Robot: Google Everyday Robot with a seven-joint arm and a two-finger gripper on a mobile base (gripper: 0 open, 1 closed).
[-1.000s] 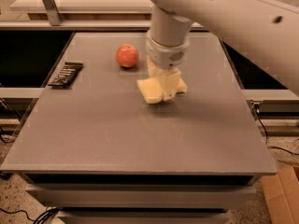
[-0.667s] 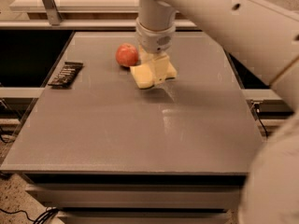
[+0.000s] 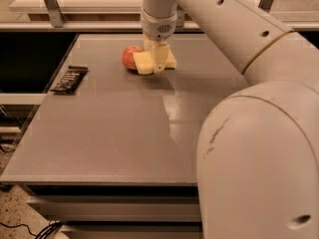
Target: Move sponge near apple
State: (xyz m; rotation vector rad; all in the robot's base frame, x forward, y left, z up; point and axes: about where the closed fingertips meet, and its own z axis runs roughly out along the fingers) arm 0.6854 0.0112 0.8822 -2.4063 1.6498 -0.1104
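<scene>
The pale yellow sponge is held at the far middle of the grey table, low over the surface and right beside the apple. The apple is red-orange and round; its right side is partly hidden by the sponge. My gripper comes down from above on the white arm and is shut on the sponge, its cream fingers across the sponge's middle.
A dark flat packet lies near the table's left edge. My large white arm fills the right side of the view and hides the table's right part. A shelf rail runs behind the table.
My gripper has carried the sponge from the table's middle towards the far left, ending right next to the apple. The apple and the dark packet have not moved.
</scene>
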